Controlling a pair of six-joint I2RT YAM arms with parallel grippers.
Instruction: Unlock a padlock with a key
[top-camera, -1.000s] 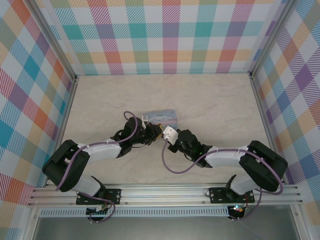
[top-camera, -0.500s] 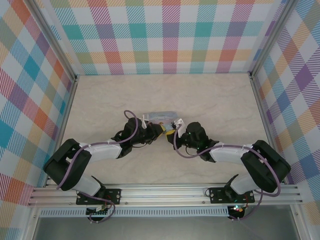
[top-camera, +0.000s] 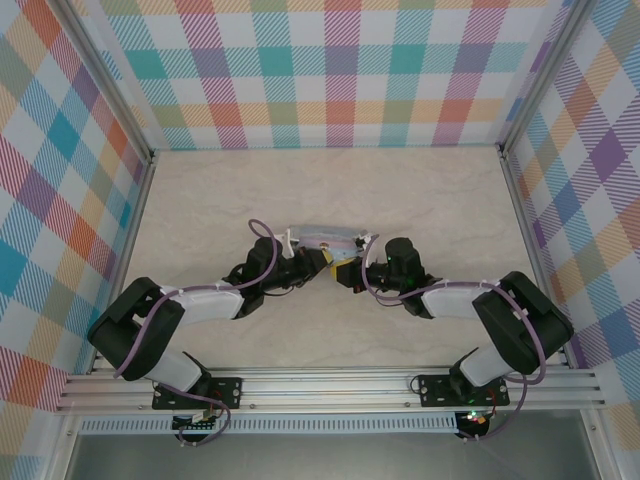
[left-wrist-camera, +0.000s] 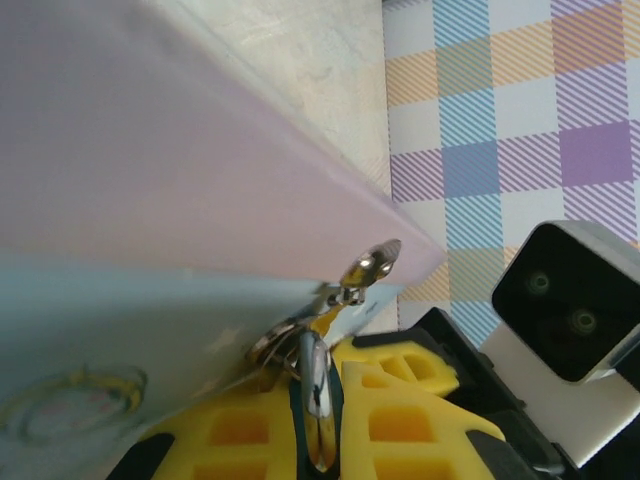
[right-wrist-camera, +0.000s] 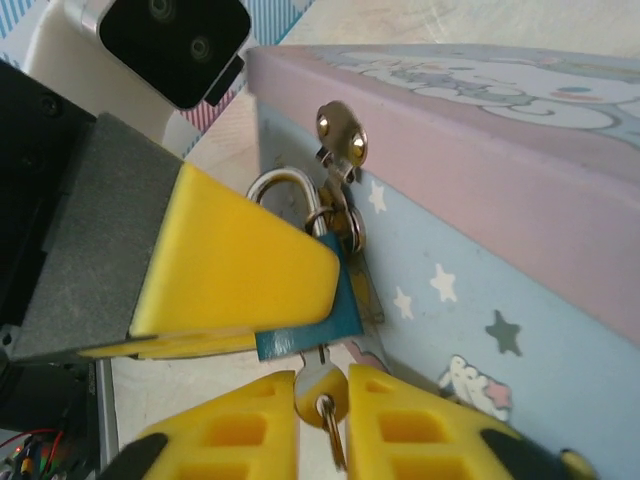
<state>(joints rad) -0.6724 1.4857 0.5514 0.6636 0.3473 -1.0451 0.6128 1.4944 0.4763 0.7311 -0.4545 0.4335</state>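
padlock (right-wrist-camera: 300, 335) hangs from hasp (right-wrist-camera: 340, 135) on tin (right-wrist-camera: 500, 190) wall, approx. mid-desk (top-camera: 200, 200). left gripper (left-wrist-camera: 320, 420): fingers closed narrow on padlock body, steadying it. right gripper (right-wrist-camera: 322, 400): fingers pinch key (right-wrist-camera: 318, 383) by its head, blade pointing up at underside of padlock body. insertion depth: cannot tell. step in hand, est.: seating key. next move: confirm key fully seated, then rotate right wrist about key axis w/ left holding firm, no side load, till shackle (right-wrist-camera: 280, 190) frees.
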